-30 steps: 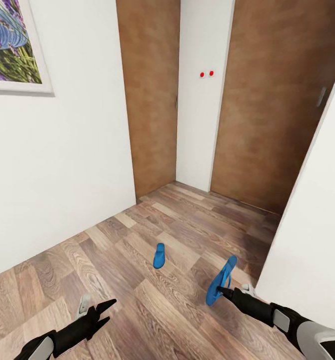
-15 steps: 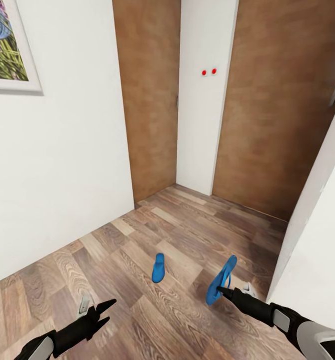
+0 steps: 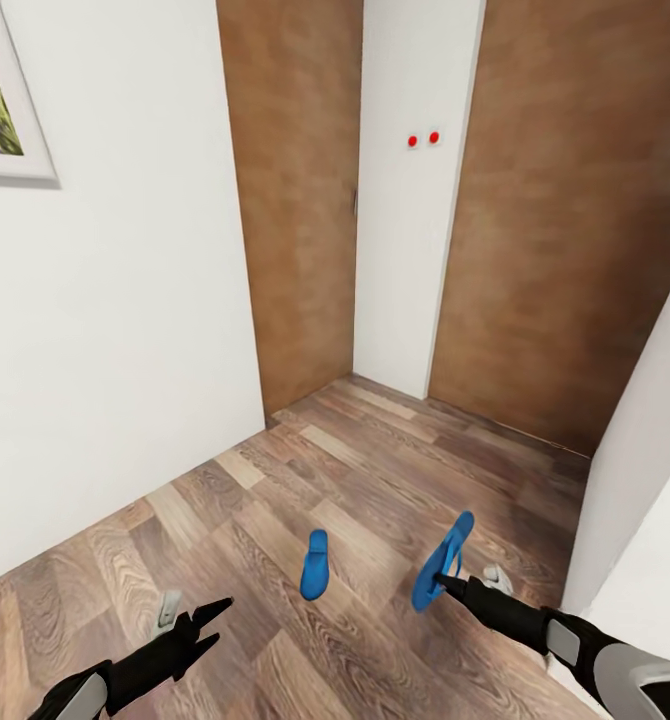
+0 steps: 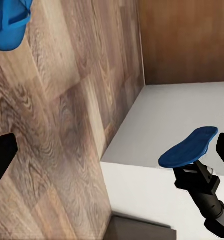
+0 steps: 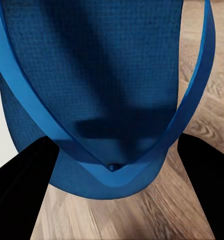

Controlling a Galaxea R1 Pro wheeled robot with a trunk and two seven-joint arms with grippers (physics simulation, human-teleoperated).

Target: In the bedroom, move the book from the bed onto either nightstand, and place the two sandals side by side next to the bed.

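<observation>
While 1 sandal [image 3: 315,577] lies floored, right fingers [image 3: 441,581] grip other [image 3: 442,560].

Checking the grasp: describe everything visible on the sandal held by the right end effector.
The held sandal is a thin, flat, bright blue flip-flop with a textured footbed and a V-shaped strap meeting at a toe post. The right end effector grips its lower end, holding it tilted above the wood floor, apart from the other sandal.

Right hand [image 3: 443,583] clamped on a blue sandal [image 3: 443,560] raised off the floor [image 3: 275,520]. Second sandal [image 3: 315,566] flat between both hands; left hand [image 3: 213,620] spread, empty.
</observation>
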